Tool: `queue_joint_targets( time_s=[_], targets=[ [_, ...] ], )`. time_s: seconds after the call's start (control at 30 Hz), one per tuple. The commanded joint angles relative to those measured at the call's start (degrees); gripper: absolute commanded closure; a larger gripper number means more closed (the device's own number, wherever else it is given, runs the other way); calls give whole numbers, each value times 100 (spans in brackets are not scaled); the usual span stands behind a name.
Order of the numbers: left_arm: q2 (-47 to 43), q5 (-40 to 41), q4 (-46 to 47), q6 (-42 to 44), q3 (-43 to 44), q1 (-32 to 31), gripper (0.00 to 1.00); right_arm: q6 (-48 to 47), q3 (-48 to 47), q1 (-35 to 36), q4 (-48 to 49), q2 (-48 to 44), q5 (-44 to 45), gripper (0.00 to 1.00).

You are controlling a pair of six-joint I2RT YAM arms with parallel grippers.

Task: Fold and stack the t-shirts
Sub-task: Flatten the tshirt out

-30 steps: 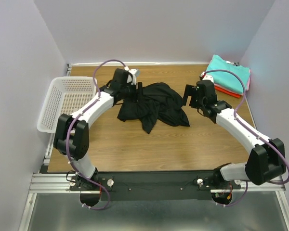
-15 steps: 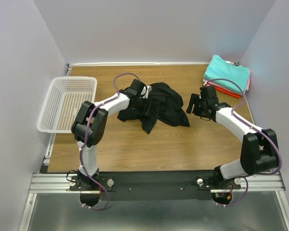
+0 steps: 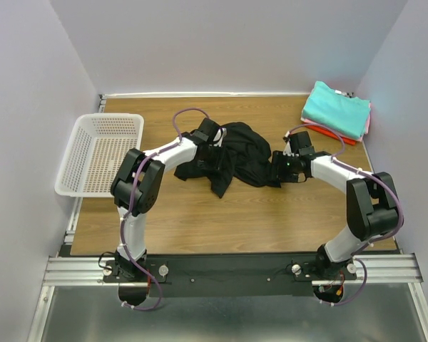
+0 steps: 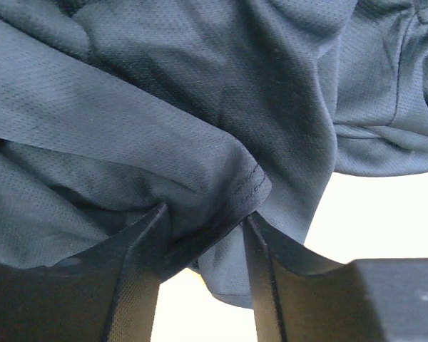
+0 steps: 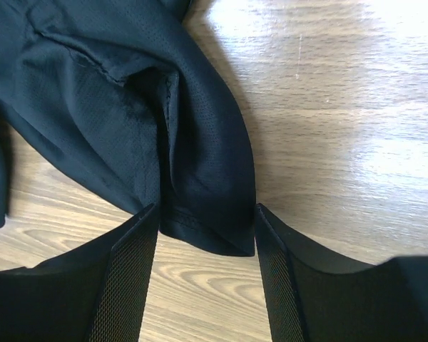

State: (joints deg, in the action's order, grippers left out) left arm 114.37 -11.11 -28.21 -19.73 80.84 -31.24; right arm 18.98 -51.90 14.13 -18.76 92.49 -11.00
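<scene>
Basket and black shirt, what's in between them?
Only the robot's left arm crosses there, above the bare wooden table, between the basket and the black shirt. The top view shows it.

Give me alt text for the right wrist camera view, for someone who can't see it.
The hem of a crumpled black mesh-cloth t-shirt lies between the open black fingers of the right gripper, on a light wooden table.

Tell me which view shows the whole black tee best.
Top external: the black tee shows whole, crumpled mid-table. Both wrist views show only close-up folds of its hem.
</scene>
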Motion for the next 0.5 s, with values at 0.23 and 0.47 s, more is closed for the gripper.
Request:
queue_joint_targets(
  time_s=[0.23,0.47],
  targets=[
    [51,241,-9,-119,2,-40,80,-193,-13,-16,-101,410,-139,50],
    [-90,540,-307,29,537,197,100,-193,-574,-42,-504,244,633,100]
  ],
)
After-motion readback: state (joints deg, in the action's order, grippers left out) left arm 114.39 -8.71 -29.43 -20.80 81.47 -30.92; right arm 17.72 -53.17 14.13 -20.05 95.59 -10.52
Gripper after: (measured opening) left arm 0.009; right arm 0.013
